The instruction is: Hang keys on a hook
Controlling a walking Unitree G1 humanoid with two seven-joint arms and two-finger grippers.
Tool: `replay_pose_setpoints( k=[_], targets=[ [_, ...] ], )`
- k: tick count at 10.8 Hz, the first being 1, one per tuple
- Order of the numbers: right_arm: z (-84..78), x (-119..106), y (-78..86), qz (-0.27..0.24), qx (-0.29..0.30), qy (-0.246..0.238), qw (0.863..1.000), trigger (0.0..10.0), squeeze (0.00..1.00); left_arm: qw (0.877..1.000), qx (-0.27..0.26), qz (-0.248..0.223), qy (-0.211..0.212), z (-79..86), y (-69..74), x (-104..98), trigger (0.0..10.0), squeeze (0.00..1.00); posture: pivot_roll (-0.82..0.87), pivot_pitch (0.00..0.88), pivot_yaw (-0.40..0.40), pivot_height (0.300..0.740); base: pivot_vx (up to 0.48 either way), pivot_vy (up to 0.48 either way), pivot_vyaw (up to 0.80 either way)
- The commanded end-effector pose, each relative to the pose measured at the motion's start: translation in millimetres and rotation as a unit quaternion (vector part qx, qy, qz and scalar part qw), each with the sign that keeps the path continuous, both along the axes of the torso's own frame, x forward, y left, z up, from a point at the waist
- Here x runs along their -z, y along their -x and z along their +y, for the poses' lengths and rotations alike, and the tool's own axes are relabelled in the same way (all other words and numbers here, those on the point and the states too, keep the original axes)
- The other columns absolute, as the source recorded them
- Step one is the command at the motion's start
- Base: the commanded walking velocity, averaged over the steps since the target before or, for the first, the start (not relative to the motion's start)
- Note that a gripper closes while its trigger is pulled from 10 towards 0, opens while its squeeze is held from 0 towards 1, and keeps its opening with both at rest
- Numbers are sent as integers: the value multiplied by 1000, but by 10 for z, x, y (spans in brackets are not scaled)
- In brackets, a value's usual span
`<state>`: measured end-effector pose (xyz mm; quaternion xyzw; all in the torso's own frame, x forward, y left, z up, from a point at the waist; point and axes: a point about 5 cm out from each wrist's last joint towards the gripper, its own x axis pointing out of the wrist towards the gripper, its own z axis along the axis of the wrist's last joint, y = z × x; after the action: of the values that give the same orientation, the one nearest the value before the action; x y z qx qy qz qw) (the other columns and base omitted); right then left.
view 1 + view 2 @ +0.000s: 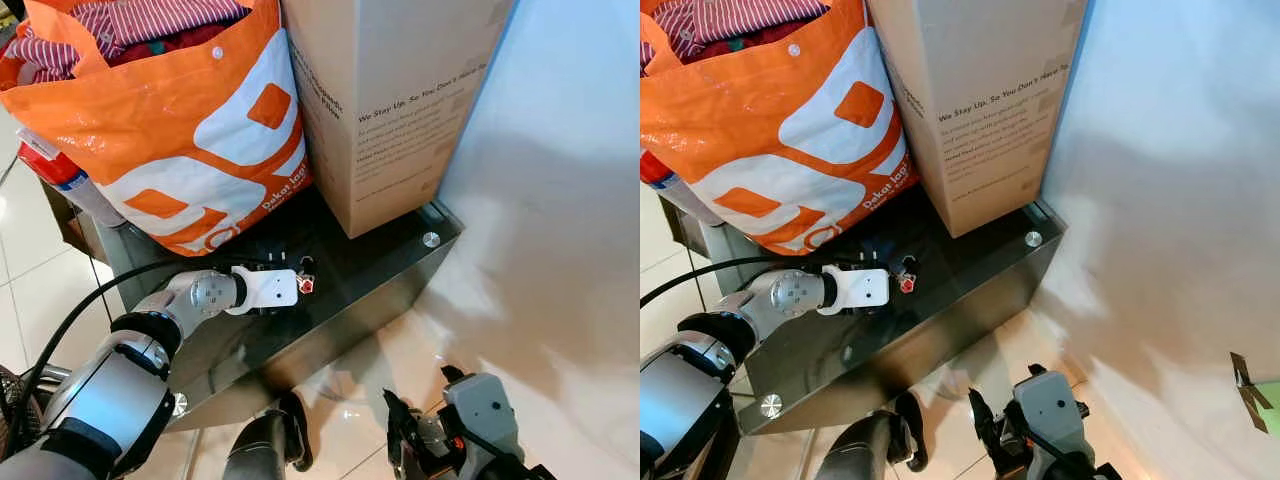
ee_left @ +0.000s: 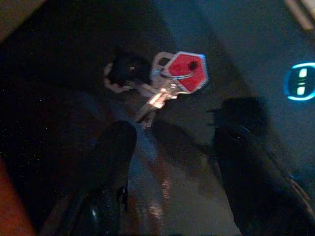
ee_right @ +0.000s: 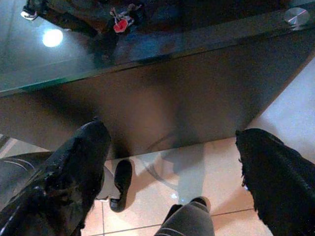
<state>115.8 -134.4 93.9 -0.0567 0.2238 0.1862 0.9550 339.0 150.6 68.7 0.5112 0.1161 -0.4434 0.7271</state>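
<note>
A bunch of keys (image 1: 306, 285) with a red head lies on the dark glass table (image 1: 390, 270), just in front of the orange bag. In the left wrist view the red key (image 2: 181, 73) lies beside a black fob (image 2: 125, 69). My left gripper (image 1: 299, 283) reaches over the table and is open, its fingers (image 2: 110, 162) just short of the keys, one on each side. My right gripper (image 1: 420, 392) hangs low in front of the table's edge above the floor, open and holding nothing. From there the keys (image 3: 119, 24) lie far off on the glass.
A full orange bag (image 1: 190, 130) and a tall cardboard box (image 1: 390, 100) stand on the back of the table. A red-capped bottle (image 1: 60, 175) sits at the left. A white wall (image 1: 560, 200) rises on the right. Tiled floor (image 1: 350, 390) lies below the table.
</note>
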Motion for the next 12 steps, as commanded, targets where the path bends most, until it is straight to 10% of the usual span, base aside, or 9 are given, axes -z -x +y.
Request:
replay_pose_setpoints(
  k=[1, 12],
  targets=[
    [-2, 14, 63, 16, 1, 3, 1000, 10000, 0, 1000, -3, 9, -19, 82, 68, 100, 10000, 0, -296, 305, 104, 732, 0, 0, 0],
    [23, -3, 48, 12, -18, -19, 1000, 10000, 0, 963, -7, 268, -38, 469, 187, 36, 10000, 0, -281, 291, 116, 732, 0, 0, 0]
  ],
)
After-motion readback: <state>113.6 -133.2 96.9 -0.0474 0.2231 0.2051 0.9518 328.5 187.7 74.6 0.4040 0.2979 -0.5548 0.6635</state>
